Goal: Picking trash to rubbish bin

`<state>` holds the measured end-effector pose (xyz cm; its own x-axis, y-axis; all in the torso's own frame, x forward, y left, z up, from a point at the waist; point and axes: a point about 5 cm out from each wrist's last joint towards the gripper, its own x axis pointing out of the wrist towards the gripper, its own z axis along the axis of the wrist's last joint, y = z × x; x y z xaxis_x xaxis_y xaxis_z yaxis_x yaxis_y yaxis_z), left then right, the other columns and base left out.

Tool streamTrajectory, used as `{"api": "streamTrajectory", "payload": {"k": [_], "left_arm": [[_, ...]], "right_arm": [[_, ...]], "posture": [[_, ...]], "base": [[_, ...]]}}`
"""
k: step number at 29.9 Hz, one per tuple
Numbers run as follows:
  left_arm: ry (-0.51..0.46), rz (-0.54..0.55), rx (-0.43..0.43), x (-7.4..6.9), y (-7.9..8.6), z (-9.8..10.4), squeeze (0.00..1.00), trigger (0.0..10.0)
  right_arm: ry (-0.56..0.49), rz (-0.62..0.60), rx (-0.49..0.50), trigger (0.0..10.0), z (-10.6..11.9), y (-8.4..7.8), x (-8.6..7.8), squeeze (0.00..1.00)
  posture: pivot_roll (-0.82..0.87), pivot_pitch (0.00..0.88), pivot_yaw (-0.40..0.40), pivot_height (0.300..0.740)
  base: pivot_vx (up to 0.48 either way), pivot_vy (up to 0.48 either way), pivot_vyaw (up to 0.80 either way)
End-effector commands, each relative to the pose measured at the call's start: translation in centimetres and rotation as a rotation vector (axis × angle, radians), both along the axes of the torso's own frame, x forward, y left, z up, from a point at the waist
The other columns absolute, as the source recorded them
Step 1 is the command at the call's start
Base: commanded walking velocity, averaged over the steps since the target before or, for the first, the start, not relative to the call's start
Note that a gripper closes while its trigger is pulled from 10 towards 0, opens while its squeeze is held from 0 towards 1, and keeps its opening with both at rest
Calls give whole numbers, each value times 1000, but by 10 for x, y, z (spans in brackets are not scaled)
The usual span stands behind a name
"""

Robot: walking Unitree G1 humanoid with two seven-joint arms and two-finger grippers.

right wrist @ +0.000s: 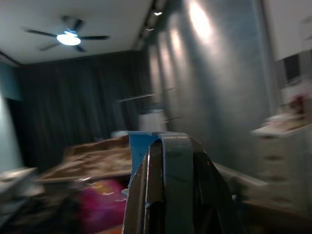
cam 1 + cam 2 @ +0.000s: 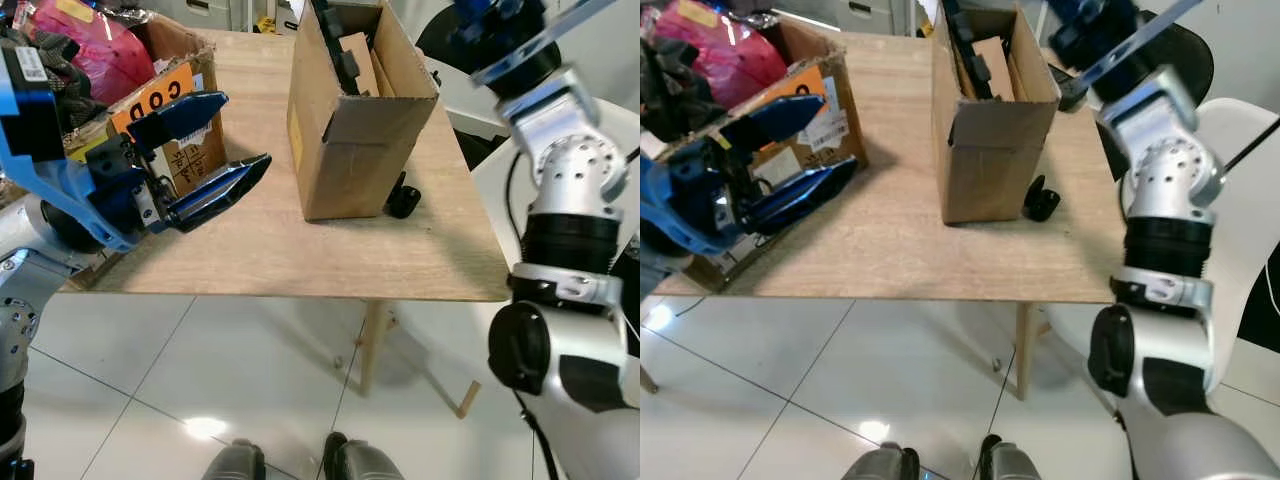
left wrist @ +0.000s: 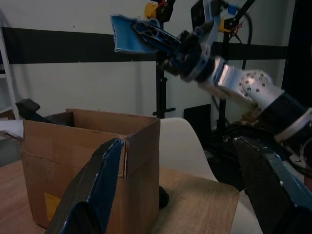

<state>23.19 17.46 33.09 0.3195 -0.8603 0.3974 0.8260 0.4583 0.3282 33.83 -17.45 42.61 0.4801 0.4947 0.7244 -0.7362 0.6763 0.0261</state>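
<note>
Table [image 2: 300,260] of pale wood spans the scene, standing on a glossy tiled floor [image 2: 150,380]. Two cartons rest on it: a large open cardboard box [image 2: 175,90] at the robot's left, stuffed with a pink bag [image 2: 95,50], and an upright brown carton [image 2: 350,130] near the middle, open at the top (this one probably serves as the rubbish bin). A small black object [image 2: 403,197] lies on the tabletop touching the carton's base on its right side.

The left gripper [image 2: 205,150] hovers over the table's left part, fingers spread wide and empty, pointing toward the carton; its wrist camera looks past both fingers at the carton and the black object beside it. The right gripper [image 3: 146,34] is raised high above the far right corner, its fingers pressed together on a blue piece of trash.

Judgement: the step in hand is carrying the held trash to the carton. The trash is still up in the right gripper, away from the carton, so it has yet to be brought over the open top.
</note>
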Motion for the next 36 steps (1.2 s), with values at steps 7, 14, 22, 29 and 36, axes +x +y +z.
{"api": "streamTrajectory", "payload": {"k": [7,14,22,29,36], "left_arm": [[0,4,27,2,-3,-3,0,10000],[0,7,26,4,-3,-3,0,10000],[-4,5,19,4,-3,-3,0,10000],[-6,3,11,5,-4,-3,0,10000],[-10,3,5,6,-4,-3,0,10000]], "right_arm": [[74,-232,-123,0,-8,-8,12,0],[140,-282,-166,0,-25,-7,24,0],[205,-334,-199,10000,-36,-9,34,1000],[168,-291,-200,10000,-31,-9,29,1000],[107,-237,-185,10000,-24,-8,22,1000]], "posture": [[21,184,-14,740],[20,185,-11,740],[17,186,-10,740],[8,185,-12,740],[9,178,-14,740]], "base": [[0,0,0],[0,0,0],[0,0,0],[0,0,0],[0,0,0]]}}
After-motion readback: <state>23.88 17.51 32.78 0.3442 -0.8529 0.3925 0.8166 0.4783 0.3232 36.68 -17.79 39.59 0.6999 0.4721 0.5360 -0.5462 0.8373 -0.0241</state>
